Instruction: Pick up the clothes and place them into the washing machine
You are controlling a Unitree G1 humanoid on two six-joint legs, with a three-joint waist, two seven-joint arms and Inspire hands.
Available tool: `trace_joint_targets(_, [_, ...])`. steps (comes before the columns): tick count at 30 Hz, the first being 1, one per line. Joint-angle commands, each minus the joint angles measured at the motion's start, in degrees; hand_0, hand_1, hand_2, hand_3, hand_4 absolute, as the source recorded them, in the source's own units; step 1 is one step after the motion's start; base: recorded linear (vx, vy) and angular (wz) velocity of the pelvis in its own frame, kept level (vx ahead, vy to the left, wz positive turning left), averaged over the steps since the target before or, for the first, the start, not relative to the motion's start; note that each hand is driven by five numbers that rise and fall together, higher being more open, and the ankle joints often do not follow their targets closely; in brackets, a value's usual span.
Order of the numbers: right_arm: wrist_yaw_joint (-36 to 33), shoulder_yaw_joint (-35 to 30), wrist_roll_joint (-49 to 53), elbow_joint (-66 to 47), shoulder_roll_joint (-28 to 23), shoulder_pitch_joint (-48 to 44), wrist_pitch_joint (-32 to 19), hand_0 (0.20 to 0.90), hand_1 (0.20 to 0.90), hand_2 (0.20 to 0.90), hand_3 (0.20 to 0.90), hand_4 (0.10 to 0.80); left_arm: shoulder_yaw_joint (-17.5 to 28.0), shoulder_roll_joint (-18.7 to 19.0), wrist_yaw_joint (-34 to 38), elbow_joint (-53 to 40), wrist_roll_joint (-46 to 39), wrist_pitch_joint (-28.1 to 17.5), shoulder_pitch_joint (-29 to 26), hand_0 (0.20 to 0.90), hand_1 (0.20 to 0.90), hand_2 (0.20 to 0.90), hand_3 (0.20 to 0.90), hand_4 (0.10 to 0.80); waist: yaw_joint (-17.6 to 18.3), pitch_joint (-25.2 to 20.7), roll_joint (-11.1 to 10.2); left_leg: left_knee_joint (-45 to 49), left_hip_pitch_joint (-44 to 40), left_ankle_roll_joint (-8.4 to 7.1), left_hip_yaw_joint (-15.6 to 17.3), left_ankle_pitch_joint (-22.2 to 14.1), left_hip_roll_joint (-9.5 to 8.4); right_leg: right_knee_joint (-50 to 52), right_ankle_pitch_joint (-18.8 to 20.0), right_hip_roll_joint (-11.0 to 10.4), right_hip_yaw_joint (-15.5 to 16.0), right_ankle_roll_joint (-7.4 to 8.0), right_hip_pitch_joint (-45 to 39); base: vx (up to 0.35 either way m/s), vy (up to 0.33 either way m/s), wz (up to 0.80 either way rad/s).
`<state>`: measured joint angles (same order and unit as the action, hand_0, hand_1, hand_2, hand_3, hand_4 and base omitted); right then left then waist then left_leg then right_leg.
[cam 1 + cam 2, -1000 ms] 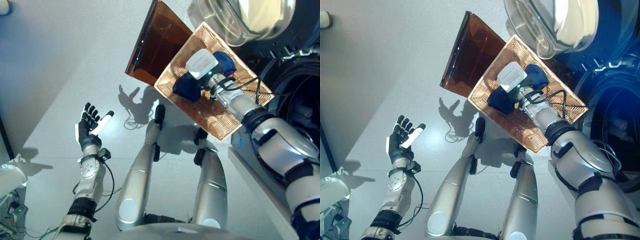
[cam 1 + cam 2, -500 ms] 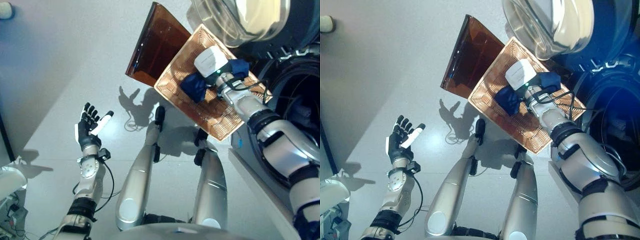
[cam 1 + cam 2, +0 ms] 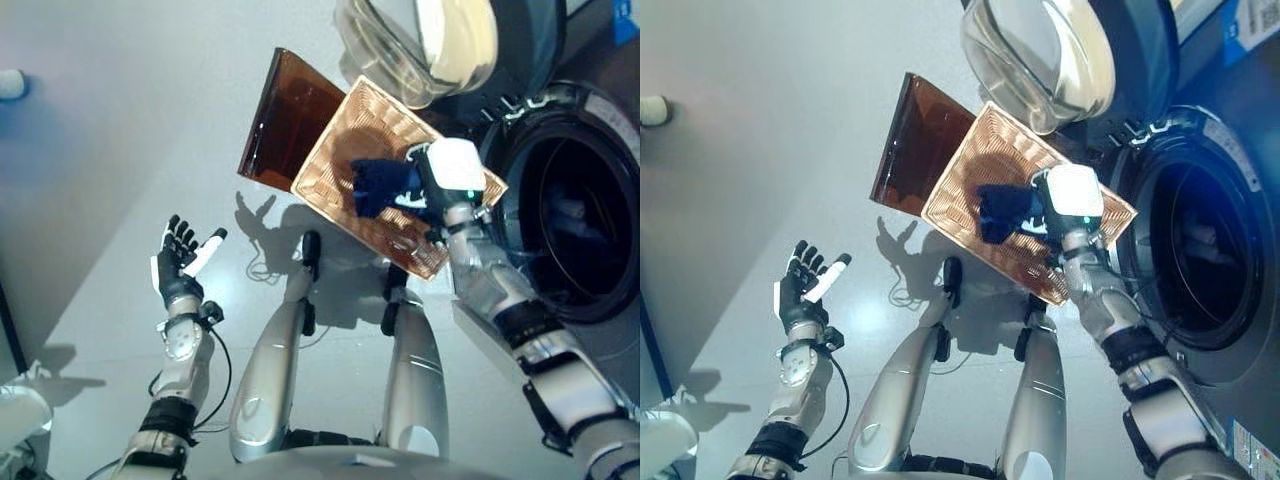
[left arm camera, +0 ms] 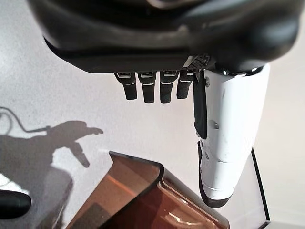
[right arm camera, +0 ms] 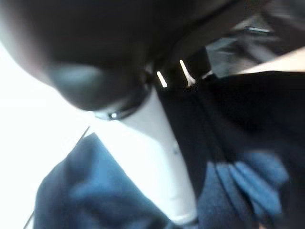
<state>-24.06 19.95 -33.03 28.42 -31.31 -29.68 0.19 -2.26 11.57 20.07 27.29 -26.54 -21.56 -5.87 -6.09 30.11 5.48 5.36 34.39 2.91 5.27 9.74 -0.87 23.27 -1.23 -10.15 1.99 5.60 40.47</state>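
A dark blue cloth [image 3: 378,187] hangs bunched over the woven basket [image 3: 340,140], and my right hand [image 3: 428,192] is shut on it at the basket's right side, close to the washing machine's open drum [image 3: 570,225]. In the right wrist view the white thumb [image 5: 167,157] presses into folds of blue cloth [image 5: 95,191]. My left hand [image 3: 180,262] is held up at the lower left, open, with straight fingers [image 4: 152,88] and nothing in it.
The machine's round glass door [image 3: 420,45] stands open above the basket. A brown see-through bin [image 3: 280,125] lies on the grey floor to the basket's left. Something pale lies inside the drum [image 3: 1200,235].
My right hand has carried the blue cloth up off the basket's middle and rightward, nearer the drum opening. The camera has shifted too. The left hand has stayed in place.
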Motion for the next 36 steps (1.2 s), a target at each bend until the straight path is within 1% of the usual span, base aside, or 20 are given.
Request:
trace_joint_targets(1, [-3.92,-6.34,20.91,-7.34,5.49,2.98,-9.49,0.200,0.200,0.200,0.200,0.300,4.29,1.21,2.06,-1.34,0.87,-2.92,3.26,0.900,0.900,0.900,0.900,0.800,0.02,-3.12,1.26,3.03,0.37,-3.55,1.80,-4.93,-2.38,-4.83,3.39,-0.90,-1.31,0.83,-3.57,0.000,0.000,0.00])
trace_joint_targets(2, [-3.90,-6.36,20.94,-7.35,5.48,3.02,-9.50,0.200,0.200,0.200,0.200,0.300,4.27,1.23,2.06,-1.35,0.86,-2.91,3.28,0.900,0.900,0.900,0.900,0.800,-0.02,-3.13,1.25,3.02,0.35,-3.55,1.82,-4.93,-2.38,-4.85,3.39,-0.90,-1.33,0.83,-3.59,0.026,0.007,-0.10])
trace_joint_targets(3, [-3.46,-7.94,31.22,-6.48,8.50,4.77,-12.19,0.200,0.200,0.200,0.200,0.300,4.56,1.19,1.98,-1.04,0.35,-2.47,3.49,0.900,0.900,0.900,0.900,0.800,0.18,-3.41,1.58,2.72,-0.01,-3.50,1.99,-4.93,-2.44,-5.50,3.54,-0.81,-1.56,0.86,-3.95,0.024,0.008,-0.19])
trace_joint_targets(4, [-1.95,-8.31,36.95,-6.81,10.13,6.06,-13.79,0.200,0.200,0.200,0.200,0.300,4.55,1.13,1.97,-1.12,0.15,-2.06,3.54,0.900,0.900,0.900,0.900,0.800,0.28,-3.47,1.79,2.67,-0.18,-3.51,2.18,-4.94,-2.44,-5.65,3.56,-0.77,-1.73,0.86,-4.07,0.024,0.008,-0.20])
trace_joint_targets(5, [-1.92,-8.33,36.97,-6.81,10.12,6.08,-13.79,0.200,0.200,0.200,0.200,0.300,4.54,1.13,1.97,-1.13,0.15,-2.06,3.56,0.900,0.900,0.900,0.900,0.800,0.26,-3.48,1.78,2.66,-0.19,-3.51,2.20,-4.95,-2.44,-5.65,3.56,-0.77,-1.74,0.86,-4.08,0.023,0.010,-0.17])
trace_joint_targets(6, [0.37,-9.15,46.18,-6.27,12.15,7.99,-16.19,0.200,0.200,0.200,0.200,0.300,4.40,1.05,1.55,-0.96,-0.19,-1.51,3.72,0.900,0.900,0.900,0.900,0.800,0.49,-3.68,2.14,2.55,-0.44,-3.52,2.62,-5.02,-2.46,-5.99,3.62,-0.62,-2.03,0.81,-4.37,0.016,0.008,-0.11])
trace_joint_targets(7, [0.39,-9.16,46.20,-6.26,12.15,8.00,-16.20,0.200,0.200,0.200,0.200,0.300,4.40,1.05,1.54,-0.96,-0.20,-1.51,3.72,0.900,0.900,0.900,0.900,0.800,0.47,-3.68,2.14,2.55,-0.45,-3.52,2.63,-5.02,-2.46,-6.00,3.62,-0.62,-2.04,0.81,-4.38,0.034,0.027,-0.13])
trace_joint_targets(8, [2.60,-10.76,57.52,-6.01,14.92,9.64,-19.03,0.200,0.200,0.200,0.200,0.300,4.07,0.83,0.79,-1.09,-0.94,-1.07,4.13,0.900,0.900,0.900,0.900,0.800,0.65,-3.87,2.61,2.46,-0.84,-3.53,2.94,-5.26,-2.50,-6.36,3.57,-0.56,-2.37,0.82,-4.67,0.019,0.019,-0.09])
trace_joint_targets(9, [2.64,-10.77,57.57,-5.98,14.91,9.64,-19.05,0.200,0.200,0.200,0.200,0.300,4.06,0.84,0.78,-1.09,-0.95,-1.08,4.13,0.900,0.900,0.900,0.900,0.800,0.63,-3.85,2.61,2.46,-0.86,-3.53,2.96,-5.27,-2.49,-6.36,3.57,-0.55,-2.39,0.82,-4.69,0.032,0.028,-0.14])
trace_joint_targets(10, [5.71,-11.76,66.18,-6.27,16.47,11.02,-21.02,0.200,0.200,0.200,0.200,0.300,3.79,0.72,0.09,-0.70,-1.79,-0.91,4.24,0.900,0.900,0.900,0.900,0.800,0.87,-3.97,3.00,2.62,-0.95,-3.57,3.24,-5.45,-2.58,-6.47,3.64,-0.51,-2.79,0.81,-4.72,0.022,0.018,-0.15])
trace_joint_targets(11, [7.04,-12.45,70.42,-6.66,17.08,11.85,-22.10,0.200,0.200,0.200,0.200,0.300,3.65,0.66,-0.32,-0.84,-2.32,-0.97,4.39,0.900,0.900,0.900,0.900,0.800,0.99,-4.10,3.17,2.78,-0.95,-3.58,3.37,-5.58,-2.57,-6.45,3.59,-0.46,-3.01,0.77,-4.73,0.021,0.018,-0.17])
trace_joint_targets(13, [8.33,-12.96,73.19,-6.74,17.42,12.38,-22.59,0.200,0.200,0.200,0.200,0.300,3.45,0.58,-0.69,-0.87,-2.78,-1.01,4.54,0.900,0.900,0.900,0.900,0.800,1.02,-4.25,3.38,2.76,-0.96,-3.61,3.53,-5.63,-2.54,-6.55,3.56,-0.44,-3.16,0.74,-4.70,0.015,0.007,-0.09])
trace_joint_targets(14, [9.40,-13.79,76.95,-6.31,18.10,12.61,-23.56,0.200,0.200,0.200,0.200,0.300,3.11,0.48,-1.11,-0.83,-3.17,-1.23,4.63,0.900,0.900,0.900,0.900,0.800,1.09,-4.40,3.56,2.74,-1.02,-3.64,3.60,-5.69,-2.60,-6.58,3.53,-0.45,-3.22,0.73,-4.71,0.000,0.000,0.00])
trace_joint_targets(15, [11.55,-15.89,85.15,-5.44,19.72,13.07,-25.42,0.200,0.200,0.200,0.200,0.300,2.64,0.12,-1.81,-0.59,-4.20,-1.39,5.00,0.900,0.900,0.900,0.900,0.800,1.24,-4.54,3.95,2.67,-1.09,-3.71,3.73,-5.80,-2.64,-6.70,3.46,-0.44,-3.34,0.69,-4.66,0.000,0.000,0.00])
trace_joint_targets(16, [11.62,-15.91,85.21,-5.40,19.70,13.06,-25.43,0.200,0.200,0.200,0.200,0.300,2.62,0.12,-1.81,-0.58,-4.21,-1.40,5.00,0.900,0.900,0.900,0.900,0.800,1.23,-4.55,3.95,2.67,-1.08,-3.71,3.74,-5.80,-2.63,-6.71,3.46,-0.44,-3.34,0.69,-4.66,0.000,0.000,0.00])
trace_joint_targets(17, [13.38,-18.26,92.08,-4.78,21.31,13.16,-27.05,0.200,0.200,0.200,0.200,0.300,2.25,-0.11,-2.41,-0.22,-5.32,-1.54,5.03,0.900,0.900,0.900,0.900,0.800,1.43,-4.80,4.22,2.64,-1.08,-3.76,3.82,-5.95,-2.64,-6.74,3.32,-0.40,-3.51,0.65,-4.67,0.000,0.000,0.00])
trace_joint_targets(23, [14.23,-24.42,101.65,-1.59,22.53,11.10,-30.24,0.200,0.200,0.200,0.200,0.300,1.65,-0.28,-3.21,0.29,-7.08,-1.56,5.71,0.900,0.900,0.900,0.900,0.800,1.51,-5.54,5.22,3.01,-0.87,-3.84,4.19,-6.40,-2.74,-6.63,2.88,-0.32,-4.22,0.56,-4.38,0.000,0.000,0.00])
trace_joint_targets(24, [14.25,-24.44,101.67,-1.57,22.52,11.08,-30.24,0.200,0.200,0.200,0.200,0.300,1.64,-0.28,-3.22,0.30,-7.08,-1.56,5.70,0.900,0.900,0.900,0.900,0.800,1.50,-5.54,5.23,3.02,-0.86,-3.84,4.20,-6.41,-2.74,-6.61,2.88,-0.31,-4.22,0.56,-4.35,0.000,0.000,0.00])
trace_joint_targets(31, [11.41,-33.05,104.41,2.07,20.85,7.94,-34.21,0.200,0.200,0.200,0.200,0.300,0.87,-0.36,-3.92,1.79,-8.13,-2.08,5.59,0.900,0.900,0.900,0.900,0.800,1.82,-6.20,6.89,3.55,-0.42,-3.78,4.43,-6.89,-2.96,-5.43,2.28,-0.13,-5.26,0.54,-3.22,0.007,-0.005,-0.03])
trace_joint_targets(36, [9.82,-36.38,103.74,5.32,18.48,6.69,-34.64,0.200,0.200,0.200,0.200,0.300,0.97,-0.16,-4.01,2.67,-8.14,-2.23,5.44,0.900,0.900,0.900,0.900,0.800,1.76,-6.75,7.40,3.70,-0.23,-3.69,4.72,-7.10,-3.00,-5.09,2.05,-0.06,-5.50,0.52,-2.83,0.009,-0.001,-0.06])
